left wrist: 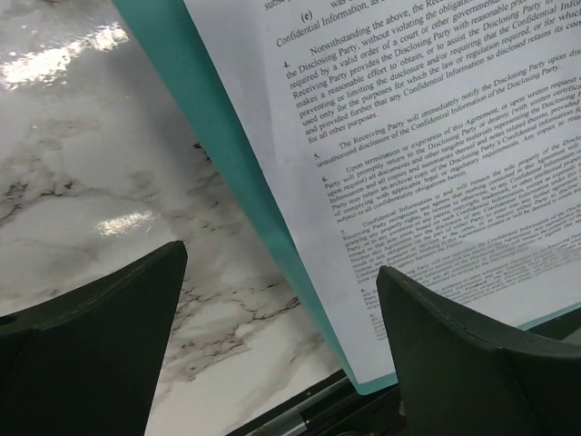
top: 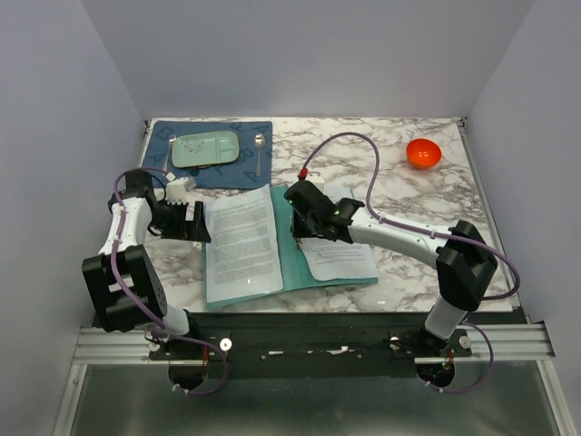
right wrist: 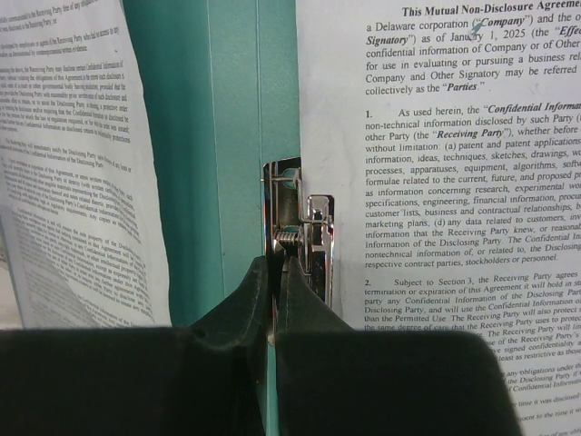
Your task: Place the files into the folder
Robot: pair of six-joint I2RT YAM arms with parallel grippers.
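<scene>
The teal folder (top: 285, 243) lies open in the middle of the marble table. One printed white sheet (top: 243, 241) lies on its left half and another (top: 340, 259) on its right half. My right gripper (top: 304, 232) is at the spine, shut on the raised lever of the metal clip (right wrist: 304, 227), beside the left edge of the right sheet (right wrist: 436, 136). The left sheet (right wrist: 73, 163) curls up at its edge. My left gripper (top: 201, 222) is open and empty at the folder's left edge (left wrist: 227, 154), one finger over the sheet (left wrist: 408, 136), the other over bare marble.
A dark blue placemat (top: 245, 171) at the back left holds a pale green tray (top: 206, 148) and a spoon (top: 260, 153). An orange bowl (top: 423, 153) sits at the back right. A small white piece is part of the left arm's wrist.
</scene>
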